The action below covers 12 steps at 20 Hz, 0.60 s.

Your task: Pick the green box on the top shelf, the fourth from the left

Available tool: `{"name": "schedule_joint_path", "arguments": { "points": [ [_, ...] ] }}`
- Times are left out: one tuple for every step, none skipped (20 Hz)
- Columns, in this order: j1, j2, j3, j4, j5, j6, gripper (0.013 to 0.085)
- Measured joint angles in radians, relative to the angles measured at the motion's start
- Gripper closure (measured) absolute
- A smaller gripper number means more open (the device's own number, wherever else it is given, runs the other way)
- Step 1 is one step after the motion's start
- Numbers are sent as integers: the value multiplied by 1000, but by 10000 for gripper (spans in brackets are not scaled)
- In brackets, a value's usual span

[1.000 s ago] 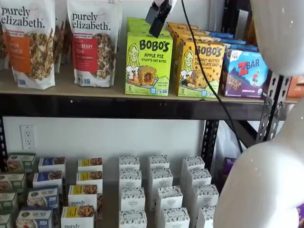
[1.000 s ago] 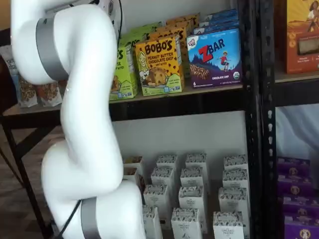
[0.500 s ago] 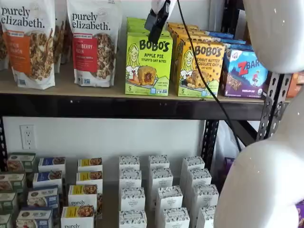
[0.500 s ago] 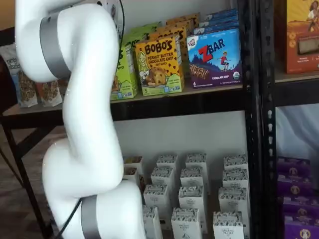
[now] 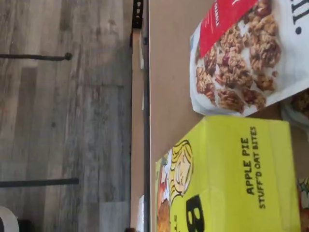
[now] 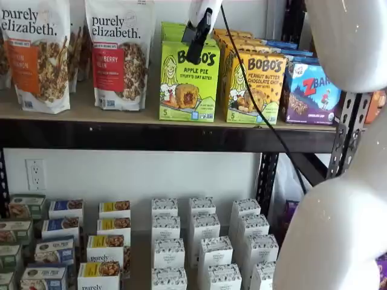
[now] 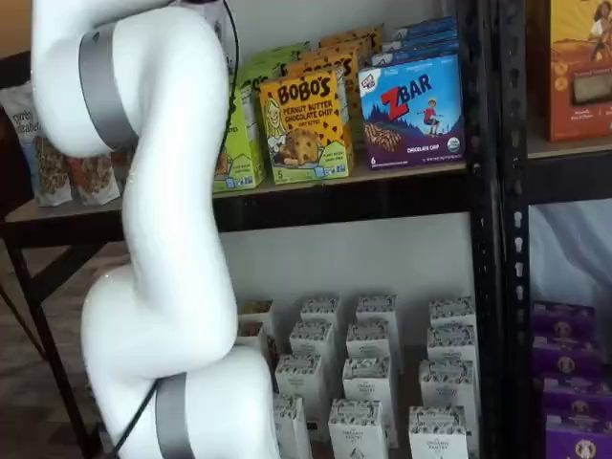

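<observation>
The green box (image 6: 188,84), a lime Bobo's Apple Pie carton, stands upright at the front of the top shelf (image 6: 91,112). In a shelf view my gripper (image 6: 196,41) hangs from the upper edge with its cable, and its black fingers are in front of the box's upper edge. I see the fingers side-on, so no gap shows. In the other shelf view my white arm (image 7: 153,239) hides the gripper and most of the green box (image 7: 241,134). The wrist view shows the box's top and front (image 5: 231,179) close up on the tan board (image 5: 169,72).
A yellow Bobo's peanut butter carton (image 6: 254,84) and a blue ZBar box (image 6: 311,90) stand to the right of the green box. Purely Elizabeth granola bags (image 6: 118,54) stand to its left, and one shows in the wrist view (image 5: 241,53). Small white cartons (image 6: 205,248) fill the lower level.
The gripper has come down and slightly left, from above the green box to in front of its upper edge. The boxes have not moved.
</observation>
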Motion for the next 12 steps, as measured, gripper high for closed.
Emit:
{"name": "schedule_joint_path", "arguments": {
  "points": [
    [3,0,4,-4,-4,2,130],
    [7,0,7,-8,-7,4,130],
    [10,1,10,-11,-10,6,130],
    [12,1,14,-15,-15,7,130],
    [14,1,16,-17,-17,8,130],
    [17,2,17,-21,-18,10,130],
    [20,4,18,-27,-18,12,130],
    [23,6,16,-35,-16,14,130],
    [25,8,15,-40,-14,15,130],
    [26,11,13,-44,-10,17,130],
    [28,15,9,-48,-3,18,130],
    [28,17,7,-49,2,18,130]
  ]
}}
